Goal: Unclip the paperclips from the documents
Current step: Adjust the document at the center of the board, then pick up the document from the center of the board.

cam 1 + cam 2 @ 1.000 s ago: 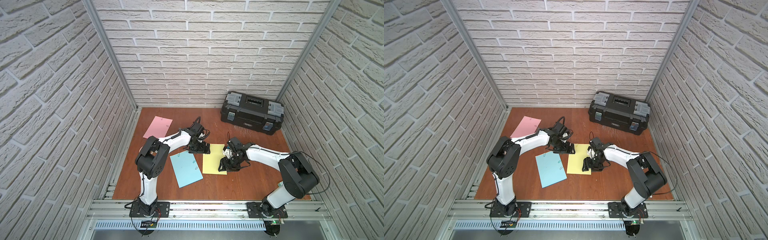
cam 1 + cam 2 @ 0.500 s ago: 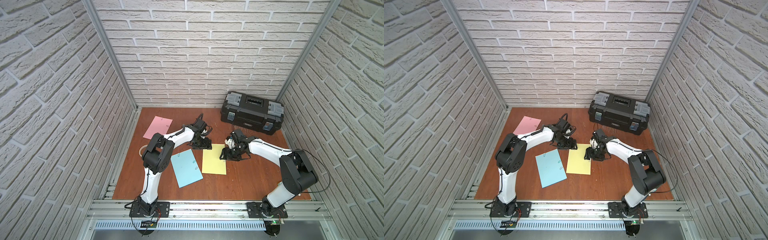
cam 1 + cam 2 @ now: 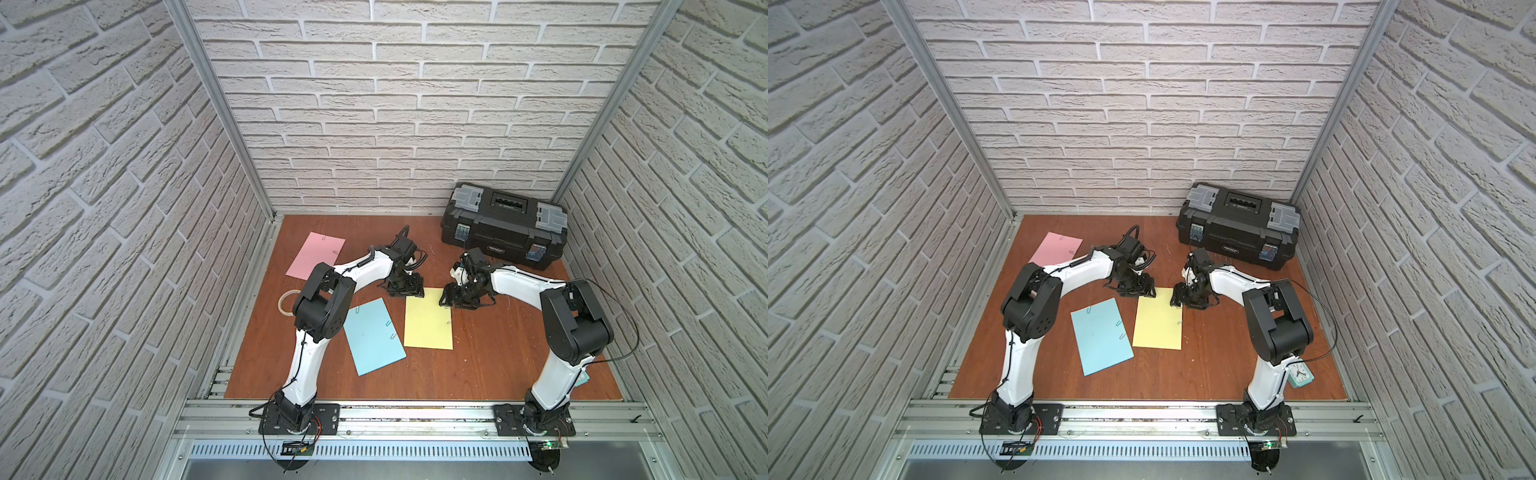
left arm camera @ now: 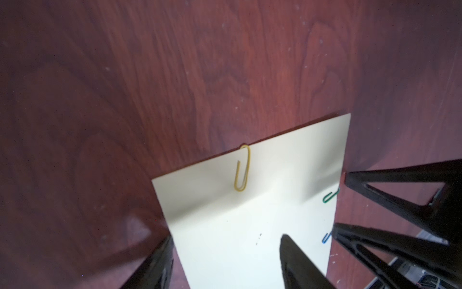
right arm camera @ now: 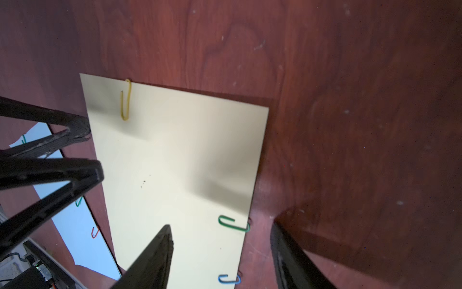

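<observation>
Progress looks nil — yellow paperclip [image 4: 242, 167], green paperclip [image 5: 233, 223], blue paperclip [image 5: 228, 279] all grip the yellow sheet [image 3: 428, 324] at mid-frame; left hand [image 3: 408, 293] and right hand [image 3: 453, 304] straddle its upper corners — both spread, empty.

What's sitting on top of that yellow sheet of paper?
The yellow sheet carries a yellow clip on a short edge, and a green clip and a blue clip along a long edge. A finger of the right end effector hides part of the sheet.

White arms [image 3: 370, 272], black joints [image 3: 320, 307], black tapered fingers [image 4: 300, 262].
</observation>
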